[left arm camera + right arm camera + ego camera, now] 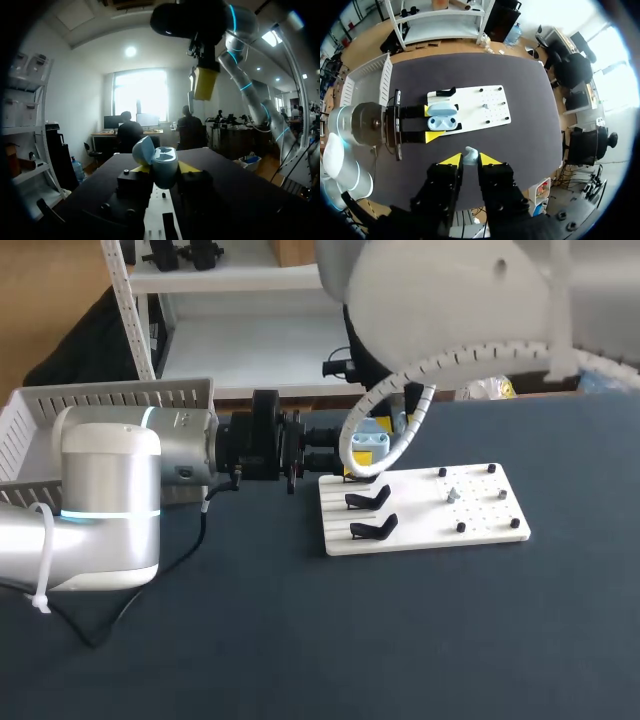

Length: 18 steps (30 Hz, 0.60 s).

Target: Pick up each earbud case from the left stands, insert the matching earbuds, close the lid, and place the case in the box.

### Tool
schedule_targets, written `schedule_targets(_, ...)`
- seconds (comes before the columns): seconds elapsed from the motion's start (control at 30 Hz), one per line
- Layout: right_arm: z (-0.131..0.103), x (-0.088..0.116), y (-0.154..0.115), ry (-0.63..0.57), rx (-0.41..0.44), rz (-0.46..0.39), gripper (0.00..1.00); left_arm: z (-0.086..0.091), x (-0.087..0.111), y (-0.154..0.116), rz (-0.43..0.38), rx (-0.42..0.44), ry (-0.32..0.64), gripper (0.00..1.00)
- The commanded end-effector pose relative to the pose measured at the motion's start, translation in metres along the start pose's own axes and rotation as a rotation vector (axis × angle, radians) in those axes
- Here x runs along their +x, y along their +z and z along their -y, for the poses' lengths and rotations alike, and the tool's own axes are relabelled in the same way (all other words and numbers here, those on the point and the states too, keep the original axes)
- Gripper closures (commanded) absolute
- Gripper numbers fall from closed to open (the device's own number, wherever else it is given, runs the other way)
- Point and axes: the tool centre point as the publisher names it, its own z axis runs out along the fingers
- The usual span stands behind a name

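My left gripper (165,168) is shut on a light blue earbud case (159,161), held level with its lid open over the white stand board (492,107). Looking down from the right wrist, the case (442,118) shows two empty wells between the left gripper's yellow tips. My right gripper (470,159) hangs high above it, shut on a small pale earbud (470,154). From the left wrist, the right gripper (205,82) is above and ahead of the case. In the head view my right arm's hose hides only the edges of the case (372,437). Another earbud (484,106) lies on the board.
Two empty black stands (370,500) sit on the board's left part, and small black pegs (461,527) stand on its right part. A white slatted box (60,420) stands at the table's far left. The dark tabletop (400,640) is bare in front of the board.
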Motion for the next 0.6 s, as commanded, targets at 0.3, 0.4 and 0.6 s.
schedule_targets(0.3,-0.001,-0.003,-0.008,0.125,-0.005,-0.038,1.00,0.000,0.001,0.000,0.003,-0.001,0.002,1.00)
schedule_targets(0.4,-0.004,-0.006,-0.011,0.236,-0.007,-0.059,1.00,0.000,0.001,0.000,0.003,-0.001,0.002,1.00)
schedule_targets(0.6,-0.014,-0.014,-0.008,0.381,-0.031,-0.114,1.00,0.000,0.001,0.000,0.003,-0.001,0.002,1.00)
